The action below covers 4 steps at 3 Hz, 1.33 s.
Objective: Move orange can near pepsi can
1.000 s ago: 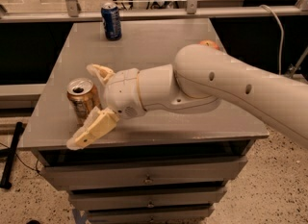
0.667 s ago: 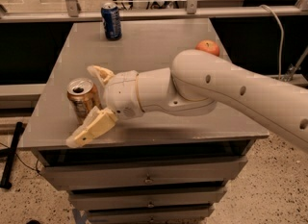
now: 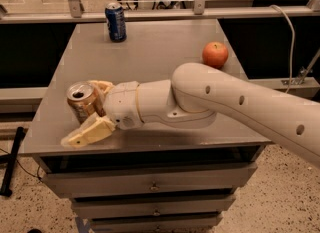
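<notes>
The orange can (image 3: pixel 82 102) stands upright near the front left of the grey table (image 3: pixel 165 47). My gripper (image 3: pixel 82 112) is at the can, with the jaws open on either side of it. One finger (image 3: pixel 89 132) lies in front of the can and slants away from it; the other finger (image 3: pixel 100 85) is behind it. The pepsi can (image 3: pixel 115 22) stands upright at the table's far edge, left of centre, well away from the orange can.
A red apple (image 3: pixel 215 54) sits at the table's right side, just beyond my arm. A metal rail (image 3: pixel 160 13) runs behind the table. Drawers (image 3: pixel 150 182) are under the front edge. A cable (image 3: pixel 290 37) hangs at the right.
My forearm has shifted so the apple now shows fully. The gripper has moved lower and the orange can has shifted slightly.
</notes>
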Available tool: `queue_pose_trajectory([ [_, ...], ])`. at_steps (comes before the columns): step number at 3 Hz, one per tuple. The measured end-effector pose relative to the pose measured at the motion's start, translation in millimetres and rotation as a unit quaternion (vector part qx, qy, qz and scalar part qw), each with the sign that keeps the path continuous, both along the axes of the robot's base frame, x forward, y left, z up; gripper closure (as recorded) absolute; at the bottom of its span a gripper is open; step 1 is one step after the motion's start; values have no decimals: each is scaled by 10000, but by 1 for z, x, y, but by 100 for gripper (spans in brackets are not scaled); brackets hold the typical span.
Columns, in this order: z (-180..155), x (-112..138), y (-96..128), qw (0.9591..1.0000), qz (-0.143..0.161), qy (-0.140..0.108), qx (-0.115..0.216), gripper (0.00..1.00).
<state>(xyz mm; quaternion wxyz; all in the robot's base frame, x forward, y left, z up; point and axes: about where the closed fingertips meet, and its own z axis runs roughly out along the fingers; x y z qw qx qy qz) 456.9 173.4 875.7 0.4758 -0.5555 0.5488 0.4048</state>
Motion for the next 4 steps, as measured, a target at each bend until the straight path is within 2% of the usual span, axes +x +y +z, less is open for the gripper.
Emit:
queue_pose_trajectory([
  [2, 0, 10, -6, 9998, -165, 28, 126, 64],
  [3, 9, 20, -20, 9993, -341, -56, 169, 88],
  [4, 40, 46, -55, 9969, -646, -311, 339, 100],
])
